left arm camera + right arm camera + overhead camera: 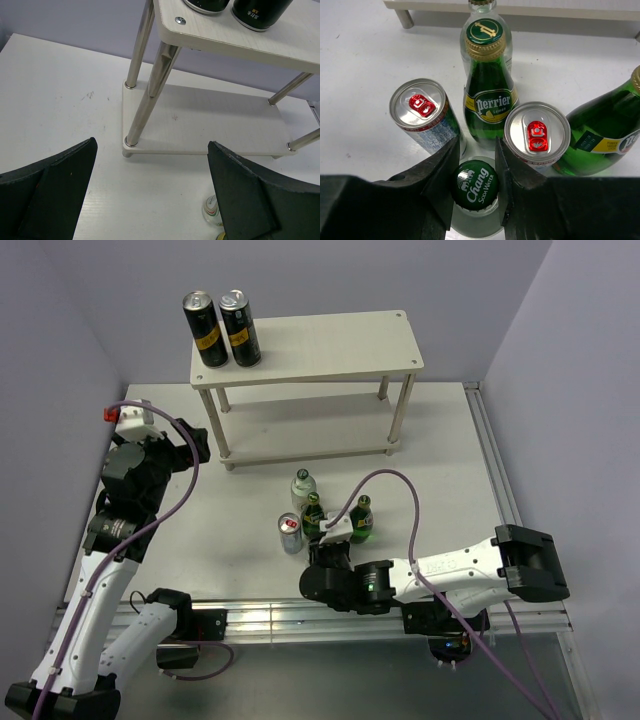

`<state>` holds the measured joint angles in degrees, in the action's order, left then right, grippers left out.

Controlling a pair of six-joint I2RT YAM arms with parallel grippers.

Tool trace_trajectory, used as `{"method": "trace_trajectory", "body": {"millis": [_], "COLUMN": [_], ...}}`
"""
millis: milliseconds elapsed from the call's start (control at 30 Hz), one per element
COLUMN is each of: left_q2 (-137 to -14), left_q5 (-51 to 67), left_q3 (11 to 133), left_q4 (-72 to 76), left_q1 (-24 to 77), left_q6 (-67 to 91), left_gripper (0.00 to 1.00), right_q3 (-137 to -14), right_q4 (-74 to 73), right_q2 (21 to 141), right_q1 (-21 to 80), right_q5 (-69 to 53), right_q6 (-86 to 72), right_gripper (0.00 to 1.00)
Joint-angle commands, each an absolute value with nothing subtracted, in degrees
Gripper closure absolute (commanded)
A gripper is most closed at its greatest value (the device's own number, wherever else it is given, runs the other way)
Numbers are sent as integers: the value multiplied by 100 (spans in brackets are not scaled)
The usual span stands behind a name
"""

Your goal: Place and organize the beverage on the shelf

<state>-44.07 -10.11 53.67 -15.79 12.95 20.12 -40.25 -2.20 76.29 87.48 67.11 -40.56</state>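
Right gripper (475,162) clamps the green-capped clear glass bottle (475,189) by its neck, likely because neighbouring silver cans (536,132) crowd its body.

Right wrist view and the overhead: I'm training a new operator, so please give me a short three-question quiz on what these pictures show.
1. True or false: the right gripper is shut on the cap of the Chang bottle.
2. Multiple choice: how many black cans stand on the top board of the shelf? A one; B two; C four.
3. Fill in the blank: the left gripper is ____ and holds nothing, facing the shelf's left end.

Key: 1 true; 2 B; 3 open.
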Motion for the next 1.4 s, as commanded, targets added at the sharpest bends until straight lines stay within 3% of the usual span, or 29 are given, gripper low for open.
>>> {"method": "trace_trajectory", "body": {"millis": [0,467,833,1200,1367], "left_q2": [-4316,-4263,-4236,-4280,-4298], "left_q5": [-949,-1055,-1090,-1046,-976], "left_q3": [5397,5379,5370,5344,5344], "left_q4": [-1485,-1477,-1477,-1468,-1450], "left_q1": [1292,1292,1292,1292,1292], "left_q6": [1854,1828,1811,1810,1819], "left_gripper": [1,1,1,1,1], "right_q3": [-4411,-5440,-6960,-9350,-10482], "right_q4": [-316,-492,-211,-325,-667], "right_q2": [7498,7023,6724,7119,7566], "right_q1": [8736,8754,8421,6584,5548], "right_q5": [6742,6706,6566,5318,4607], "right_q6": [-4176,-2708,-292,1255,1196], "right_gripper": [100,100,100,100,100]}}
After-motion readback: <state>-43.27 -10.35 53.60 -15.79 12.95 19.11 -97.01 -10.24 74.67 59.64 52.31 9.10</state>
